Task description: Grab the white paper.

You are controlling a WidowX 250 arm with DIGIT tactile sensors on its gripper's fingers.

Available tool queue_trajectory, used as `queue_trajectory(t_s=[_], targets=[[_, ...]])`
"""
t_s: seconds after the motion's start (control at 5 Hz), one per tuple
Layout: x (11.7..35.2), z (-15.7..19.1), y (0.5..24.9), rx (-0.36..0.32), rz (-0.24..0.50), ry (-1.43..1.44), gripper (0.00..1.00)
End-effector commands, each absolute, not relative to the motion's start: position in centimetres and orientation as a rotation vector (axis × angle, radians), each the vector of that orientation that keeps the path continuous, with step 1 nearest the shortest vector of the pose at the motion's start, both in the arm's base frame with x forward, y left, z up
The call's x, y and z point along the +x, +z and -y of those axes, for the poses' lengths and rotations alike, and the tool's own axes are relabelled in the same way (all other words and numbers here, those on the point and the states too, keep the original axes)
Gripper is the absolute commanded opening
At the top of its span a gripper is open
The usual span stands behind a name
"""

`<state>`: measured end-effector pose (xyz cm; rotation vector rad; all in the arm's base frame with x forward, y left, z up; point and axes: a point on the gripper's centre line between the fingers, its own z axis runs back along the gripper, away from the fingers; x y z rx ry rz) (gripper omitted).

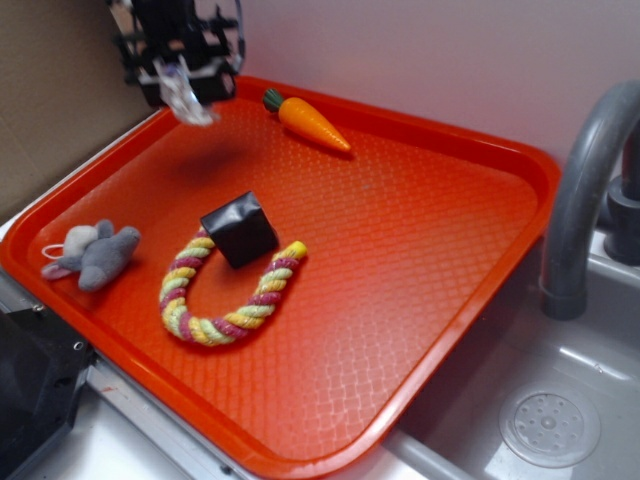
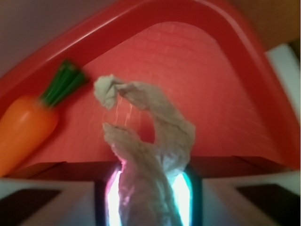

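Pinched between the two translucent pads, the white paper (image 2: 150,155) is seen right at the wrist lens, a wrinkled, twisted wad with grey creases; the tool (image 1: 186,88) is clenched on it and held above the far corner of the orange tray (image 1: 420,240), clear of its waffle-textured floor. The grab is judged essentially made, so only a steady hold is called for next, with the smooth plastic carrot (image 1: 307,119) left near below.
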<state>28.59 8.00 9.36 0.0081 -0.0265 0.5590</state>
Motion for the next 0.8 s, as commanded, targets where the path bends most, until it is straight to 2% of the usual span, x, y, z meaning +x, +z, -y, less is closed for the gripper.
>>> queue_trajectory(t_s=[0.0, 0.2, 0.4, 0.6], targets=[[26.0, -4.7, 19.8, -0.067, 0.101, 0.339, 0.0], [24.3, -2.3, 23.2, -0.164, 0.087, 0.271, 0.0], [22.9, -0.4, 25.1, -0.202, 0.148, 0.263, 0.0], [22.7, 0.4, 25.1, -0.173, 0.152, 0.264, 0.0]])
